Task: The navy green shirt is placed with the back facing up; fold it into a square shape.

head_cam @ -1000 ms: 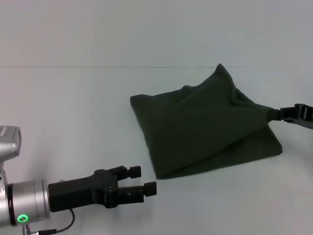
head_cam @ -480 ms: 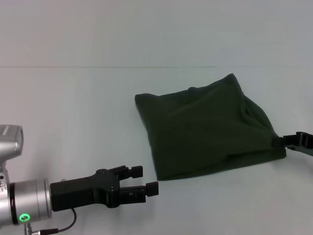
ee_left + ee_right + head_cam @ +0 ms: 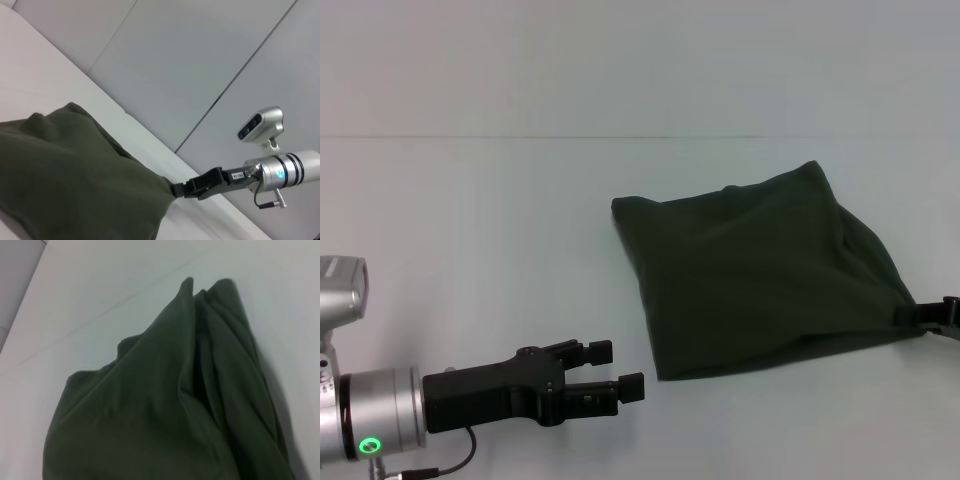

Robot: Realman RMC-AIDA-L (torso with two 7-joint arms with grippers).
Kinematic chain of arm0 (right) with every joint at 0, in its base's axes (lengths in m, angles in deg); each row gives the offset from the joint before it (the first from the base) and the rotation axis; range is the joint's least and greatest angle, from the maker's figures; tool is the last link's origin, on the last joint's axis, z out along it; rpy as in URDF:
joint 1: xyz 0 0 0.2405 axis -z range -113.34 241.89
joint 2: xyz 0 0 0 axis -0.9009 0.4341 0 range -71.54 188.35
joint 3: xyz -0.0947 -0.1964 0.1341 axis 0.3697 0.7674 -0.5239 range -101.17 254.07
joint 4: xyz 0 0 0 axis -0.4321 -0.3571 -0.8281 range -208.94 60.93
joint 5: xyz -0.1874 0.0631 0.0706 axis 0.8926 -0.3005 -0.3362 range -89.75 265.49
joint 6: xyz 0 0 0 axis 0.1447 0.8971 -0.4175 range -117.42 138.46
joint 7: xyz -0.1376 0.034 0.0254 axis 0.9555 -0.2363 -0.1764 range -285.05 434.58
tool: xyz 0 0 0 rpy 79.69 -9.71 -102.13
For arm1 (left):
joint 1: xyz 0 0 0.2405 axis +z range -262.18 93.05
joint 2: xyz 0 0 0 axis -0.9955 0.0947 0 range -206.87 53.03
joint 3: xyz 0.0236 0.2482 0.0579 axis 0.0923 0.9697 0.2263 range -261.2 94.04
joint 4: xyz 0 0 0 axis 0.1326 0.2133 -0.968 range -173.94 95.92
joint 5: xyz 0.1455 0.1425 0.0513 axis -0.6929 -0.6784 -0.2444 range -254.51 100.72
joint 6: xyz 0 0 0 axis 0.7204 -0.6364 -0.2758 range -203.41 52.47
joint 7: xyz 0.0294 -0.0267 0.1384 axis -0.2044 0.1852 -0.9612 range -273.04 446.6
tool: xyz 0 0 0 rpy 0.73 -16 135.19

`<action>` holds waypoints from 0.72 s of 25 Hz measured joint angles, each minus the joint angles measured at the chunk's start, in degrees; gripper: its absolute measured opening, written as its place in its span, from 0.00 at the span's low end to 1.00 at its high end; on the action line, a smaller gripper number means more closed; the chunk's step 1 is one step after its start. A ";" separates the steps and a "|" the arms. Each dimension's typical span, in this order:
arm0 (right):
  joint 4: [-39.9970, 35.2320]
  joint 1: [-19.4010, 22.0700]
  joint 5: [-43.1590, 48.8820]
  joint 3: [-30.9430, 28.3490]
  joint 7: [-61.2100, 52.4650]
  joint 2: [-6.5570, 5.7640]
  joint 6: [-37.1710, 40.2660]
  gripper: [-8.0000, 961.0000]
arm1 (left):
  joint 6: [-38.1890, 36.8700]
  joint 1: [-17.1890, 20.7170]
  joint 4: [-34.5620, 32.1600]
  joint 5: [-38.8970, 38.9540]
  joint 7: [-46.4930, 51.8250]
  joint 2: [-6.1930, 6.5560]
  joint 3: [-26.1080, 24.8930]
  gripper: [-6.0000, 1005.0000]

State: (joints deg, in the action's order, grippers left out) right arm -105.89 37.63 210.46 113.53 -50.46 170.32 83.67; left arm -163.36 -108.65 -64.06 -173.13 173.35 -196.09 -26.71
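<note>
Right gripper (image 3: 945, 316) is seen at the right edge of the head view, clamped on the near right corner of the navy green shirt (image 3: 760, 270); over the last second that corner has been drawn down and outward to the right, and the raised peak of cloth has been lowered, so that the shirt is now spread flatter on the white table (image 3: 470, 230); the grip is confirmed in the left wrist view, where the right gripper (image 3: 180, 190) is shut on the cloth's tip; the shirt lies right of centre as a rough, skewed square, with loose ridges still bunched near the held corner; the fold is judged nearly complete, with release and smoothing remaining; the left gripper (image 3: 610, 372) is held idle at the near left, fingers parted, well apart from the shirt.
</note>
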 joint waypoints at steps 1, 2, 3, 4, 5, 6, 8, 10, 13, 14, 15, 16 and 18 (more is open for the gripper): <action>0.02 0.23 0.01 0.01 0.13 0.03 0.30 0.05 | 0.00 0.00 0.00 0.00 0.00 -0.01 0.00 0.93; 0.03 0.39 0.01 0.03 0.26 0.06 0.52 0.05 | 0.00 0.00 -0.02 0.00 0.01 -0.03 0.00 0.93; 0.06 0.60 0.02 0.05 0.50 0.06 0.91 0.05 | 0.00 0.00 -0.03 0.00 0.02 -0.05 0.00 0.93; 0.08 0.78 0.02 0.06 0.71 0.07 1.23 0.05 | 0.00 0.00 -0.06 0.00 0.05 -0.06 -0.01 0.93; 0.08 0.90 0.02 0.06 0.96 0.08 1.63 0.05 | 0.00 0.00 -0.08 0.00 0.07 -0.08 0.00 0.93; 0.08 0.95 0.03 0.06 1.08 0.08 1.87 0.05 | 0.00 0.00 -0.10 0.00 0.08 -0.10 -0.01 0.93; 0.08 1.01 0.02 0.15 1.34 0.09 2.75 0.05 | 0.00 0.00 -0.14 0.00 0.09 -0.15 -0.01 0.93; 0.08 1.01 0.03 0.32 1.65 0.13 3.74 0.06 | 0.00 0.00 -0.16 0.00 0.09 -0.16 -0.01 0.93; 0.08 1.01 0.02 0.53 2.09 0.18 5.23 0.08 | 0.00 0.00 -0.18 0.00 0.09 -0.18 -0.02 0.93; 0.08 1.07 0.02 0.56 2.24 0.19 5.61 0.08 | 0.00 0.00 -0.18 0.00 0.09 -0.18 -0.03 0.93; 0.08 1.18 0.02 0.58 2.38 0.19 5.87 0.09 | 0.00 0.00 -0.18 0.00 0.09 -0.18 -0.06 0.93; 0.07 1.35 0.02 0.57 2.51 0.20 5.94 0.09 | 0.00 0.00 -0.18 0.00 0.09 -0.18 -0.08 0.93; 0.07 1.62 0.02 0.36 2.64 0.20 5.95 0.10 | 0.00 -0.02 -0.18 0.00 0.09 -0.18 -0.10 0.93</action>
State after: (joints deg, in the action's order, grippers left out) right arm -105.82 39.25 210.47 113.89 -47.82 170.52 89.61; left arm -163.36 -108.67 -64.24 -173.13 173.44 -196.27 -26.81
